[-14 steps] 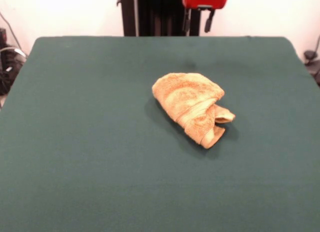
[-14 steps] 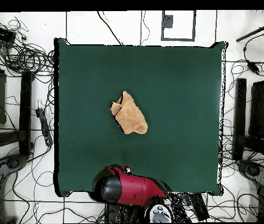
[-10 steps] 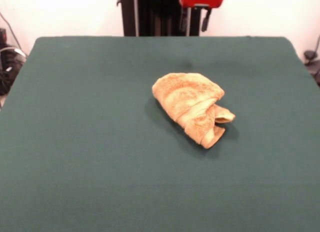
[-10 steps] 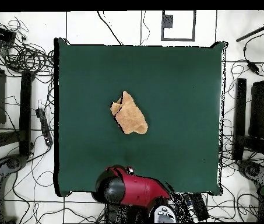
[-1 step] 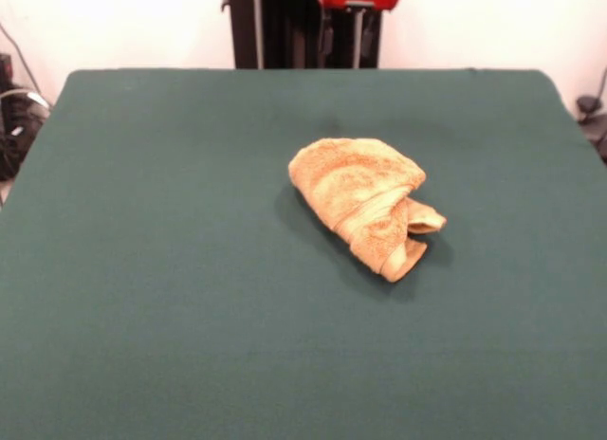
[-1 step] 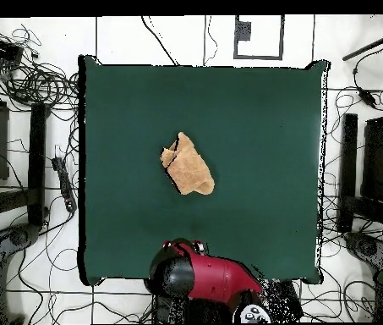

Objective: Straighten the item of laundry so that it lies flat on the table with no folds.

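The small orange-tan terry hand towel lay bunched on the large table covered in plain dark green felt-like cloth, not flat at all. It sat a little off the middle of that cloth, well apart from every edge. Seen from the front, the towel was a rounded heap with a thick fold rolled across it, a paler woven band running along that fold, and one loose corner poking out on the side away from the heap's round end. From overhead the towel made a narrow, slanted shape, pointed at one end and rounded at the other, with a small crumpled flap beside the pointed end.

My gripper hung above the table's edge, well apart from the towel and touching nothing. Only its dark lower parts showed under my red housing in the front view, and I could not tell how far my jaws stood apart. From overhead, my red and black arm overlapped the table's edge nearest it, with bare green cloth between it and the towel.
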`<state>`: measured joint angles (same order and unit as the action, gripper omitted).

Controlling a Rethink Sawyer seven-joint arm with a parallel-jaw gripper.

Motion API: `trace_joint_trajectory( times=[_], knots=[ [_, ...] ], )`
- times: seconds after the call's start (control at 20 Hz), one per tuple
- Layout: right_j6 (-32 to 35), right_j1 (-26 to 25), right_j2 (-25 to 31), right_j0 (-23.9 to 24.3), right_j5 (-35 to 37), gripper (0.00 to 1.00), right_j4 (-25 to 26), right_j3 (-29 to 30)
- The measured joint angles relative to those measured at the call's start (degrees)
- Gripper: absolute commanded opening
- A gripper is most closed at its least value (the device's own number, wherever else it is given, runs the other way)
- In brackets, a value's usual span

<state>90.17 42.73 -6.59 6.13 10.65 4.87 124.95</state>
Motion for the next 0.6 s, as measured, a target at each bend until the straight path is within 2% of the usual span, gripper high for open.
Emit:
trace_joint_trajectory(
  times=[0.6],
  knots=[
    [0.0,-1.29,0.0,-0.27,-0.01,1.0,0.0,-2.25]
  ],
)
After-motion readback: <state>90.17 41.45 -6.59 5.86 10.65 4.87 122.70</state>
